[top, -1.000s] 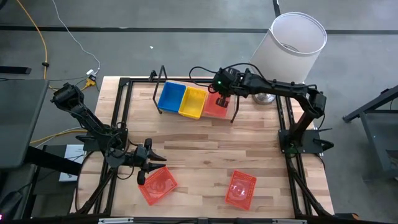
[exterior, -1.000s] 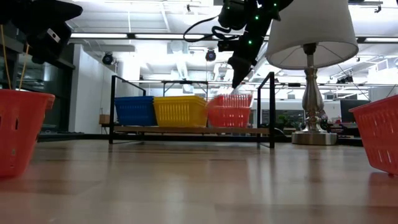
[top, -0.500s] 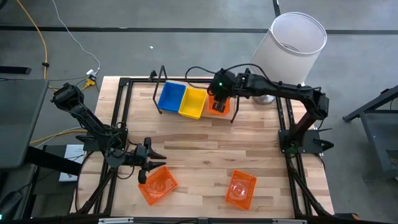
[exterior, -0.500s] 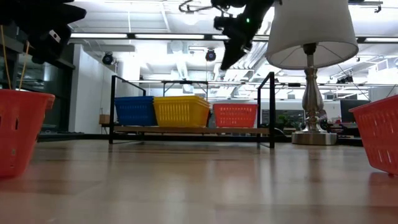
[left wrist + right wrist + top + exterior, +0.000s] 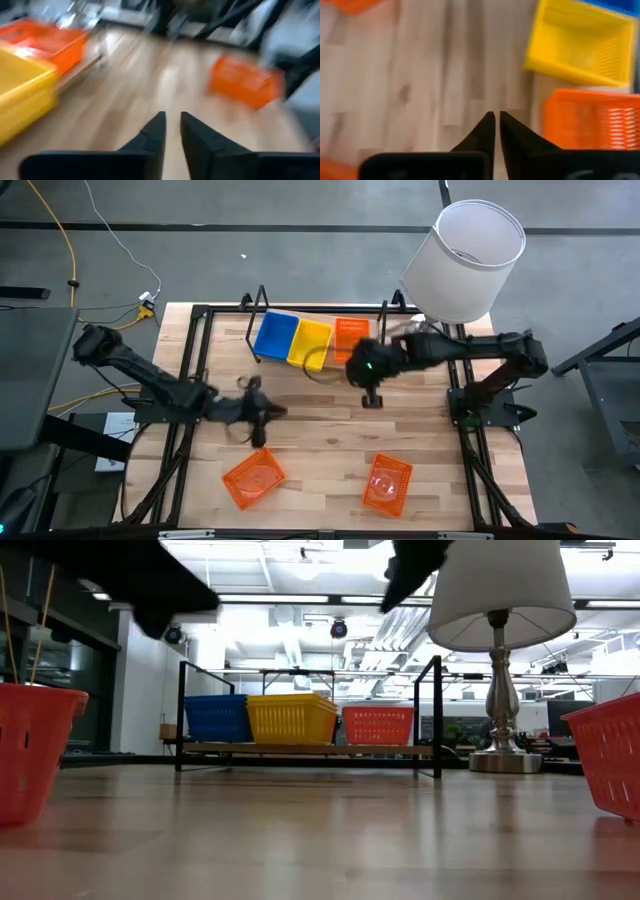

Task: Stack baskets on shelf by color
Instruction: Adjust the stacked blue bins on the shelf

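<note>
On the shelf (image 5: 262, 308) at the table's far edge stand a blue basket (image 5: 274, 335), a yellow basket (image 5: 311, 343) and an orange-red basket (image 5: 350, 337) side by side, bottoms on the board; the low view shows them in a row (image 5: 378, 725). Two more orange-red baskets rest on the tabletop, one near left (image 5: 253, 478) and one near right (image 5: 388, 484). My left gripper (image 5: 262, 418) hovers over the table's middle left, fingers shut and bare (image 5: 171, 122). My right gripper (image 5: 372, 396) hangs in front of the shelf's right end, shut and bare (image 5: 497, 120).
A lamp with a white shade (image 5: 465, 255) stands at the far right corner, its base (image 5: 497, 760) beside the shelf. Bare wood lies between the shelf and the two near baskets. Black frame rails run along the table's left and right sides.
My right gripper let go of the orange-red basket, which now sits level on the shelf's right end, then drew back toward the table's middle and up. My left gripper left the near-left orange-red basket and swung toward the table's middle and far side.
</note>
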